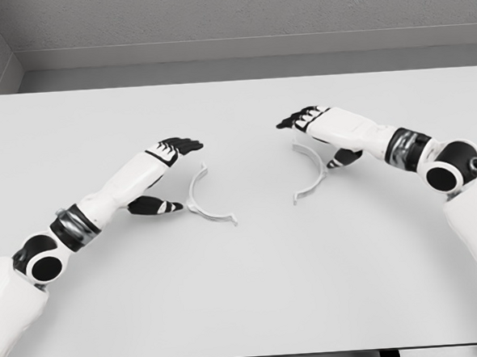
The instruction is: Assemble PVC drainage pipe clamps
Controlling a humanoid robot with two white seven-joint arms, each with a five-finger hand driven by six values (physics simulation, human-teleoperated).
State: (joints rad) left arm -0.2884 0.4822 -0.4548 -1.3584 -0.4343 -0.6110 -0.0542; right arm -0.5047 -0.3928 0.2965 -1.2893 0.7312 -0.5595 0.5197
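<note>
You see two thin white half-ring clamp pieces lying flat on the smooth pale grey surface (246,307), well apart. The left clamp half (203,203) sits just beside your left robot hand (167,176), whose dark fingers are spread and hold nothing. The right clamp half (311,174) lies partly beneath your right robot hand (317,133), likewise spread and empty.

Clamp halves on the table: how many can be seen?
2. One clamp half lies beside the left hand; the other clamp half lies partly under the right hand. Nothing else seems hidden.
</note>
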